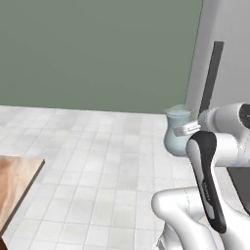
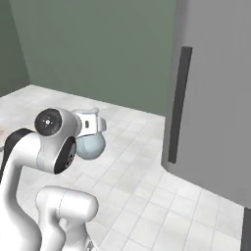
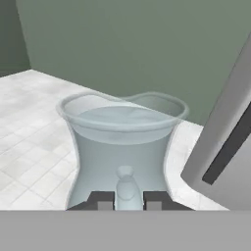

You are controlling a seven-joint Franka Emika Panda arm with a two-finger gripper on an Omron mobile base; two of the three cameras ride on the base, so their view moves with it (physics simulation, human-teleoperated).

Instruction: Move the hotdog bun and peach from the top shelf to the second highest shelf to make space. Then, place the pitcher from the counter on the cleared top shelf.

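Observation:
The pitcher (image 3: 122, 147) is pale blue-grey glass with a bulbous body and a flared rim. It hangs upright in the air over the tiled floor, seen in the left base view (image 1: 177, 132) and in the right base view (image 2: 90, 145). My gripper (image 3: 125, 198) is shut on the pitcher, its two dark tips closed on either side of the pitcher's handle. The white hand (image 1: 188, 129) meets the pitcher just under the rim. A corner of the wood-grain counter (image 1: 14, 185) lies at the lower left of the left base view. The hotdog bun, the peach and the top shelf are out of view.
A tall grey fridge door (image 2: 215, 98) with a dark vertical handle (image 2: 179, 105) stands close on the right, also seen in the left base view (image 1: 212, 73). A green wall (image 1: 97, 53) closes the back. White floor tiles (image 1: 107, 161) spread below.

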